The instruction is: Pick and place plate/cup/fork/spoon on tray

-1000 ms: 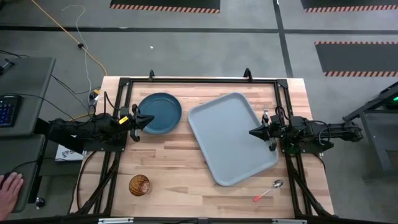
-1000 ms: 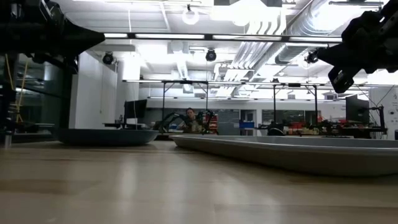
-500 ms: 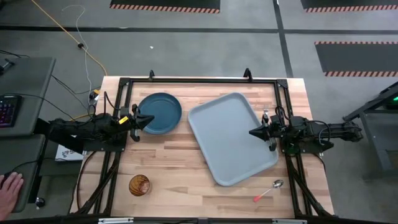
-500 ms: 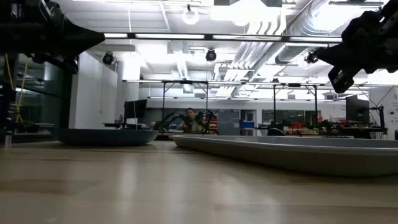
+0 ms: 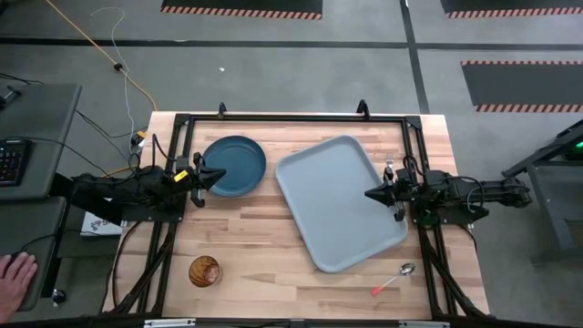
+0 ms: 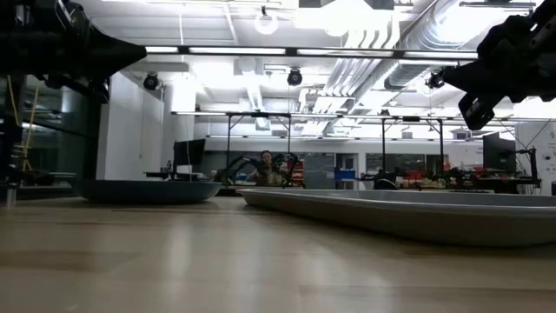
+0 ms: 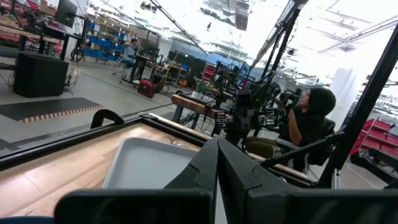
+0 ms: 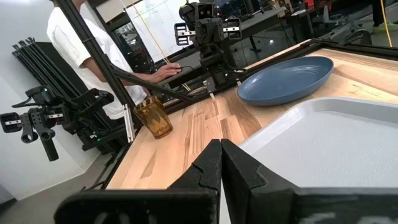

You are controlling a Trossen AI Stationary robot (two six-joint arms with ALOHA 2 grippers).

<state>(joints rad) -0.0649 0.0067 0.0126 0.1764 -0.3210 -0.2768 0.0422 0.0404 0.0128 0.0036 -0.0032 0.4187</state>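
Observation:
The dark teal plate [image 5: 234, 166] lies flat on the table at the far left, and shows in the right wrist view [image 8: 286, 79] and the low view [image 6: 148, 189]. The pale grey-blue tray [image 5: 339, 200] lies slanted at the centre right [image 8: 329, 134]. The brown cup [image 5: 204, 271] stands near the front left edge [image 8: 152, 117]. The spoon [image 5: 394, 279] lies at the front right, off the tray. I cannot make out the fork. My left gripper [image 5: 221, 175] is shut, raised over the plate's left rim. My right gripper [image 5: 367, 194] is shut, raised over the tray's right side.
A black frame [image 5: 291, 117] runs along the table's far edge and both sides. A person's hand [image 5: 14, 273] rests on a side desk to the left. A person in a white shirt [image 8: 81, 37] stands beyond the table's left side. Bare wood [image 5: 273, 246] lies between cup and tray.

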